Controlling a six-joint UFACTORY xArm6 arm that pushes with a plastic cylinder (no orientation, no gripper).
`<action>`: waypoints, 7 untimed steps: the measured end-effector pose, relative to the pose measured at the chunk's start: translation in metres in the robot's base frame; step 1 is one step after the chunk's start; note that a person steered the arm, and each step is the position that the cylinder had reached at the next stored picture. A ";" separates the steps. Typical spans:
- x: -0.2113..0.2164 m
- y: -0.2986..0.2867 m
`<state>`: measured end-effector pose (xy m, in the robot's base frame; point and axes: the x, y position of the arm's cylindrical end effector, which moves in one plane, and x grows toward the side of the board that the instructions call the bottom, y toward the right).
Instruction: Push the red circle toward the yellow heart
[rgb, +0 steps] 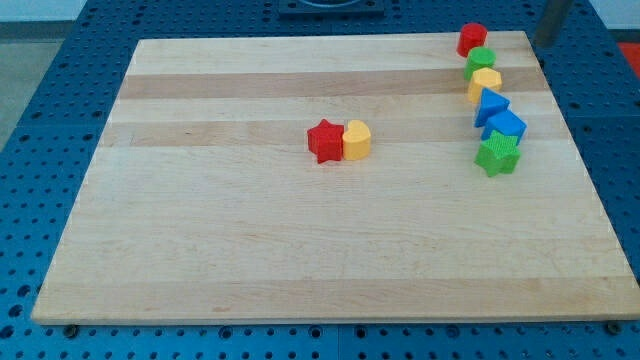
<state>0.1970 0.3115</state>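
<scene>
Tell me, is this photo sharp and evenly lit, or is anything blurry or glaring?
Camera view: soft, even light; the wooden board shows no strong glare, and blocks such as the red star and the yellow block beside it cast only faint shadows. The column of blocks at the view's right looks reasonably sharp. The dark rod at the top right corner is blurred, and my tip cannot be made out.
</scene>
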 end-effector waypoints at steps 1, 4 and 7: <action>-0.006 -0.005; -0.006 -0.099; 0.002 -0.099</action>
<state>0.1989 0.2124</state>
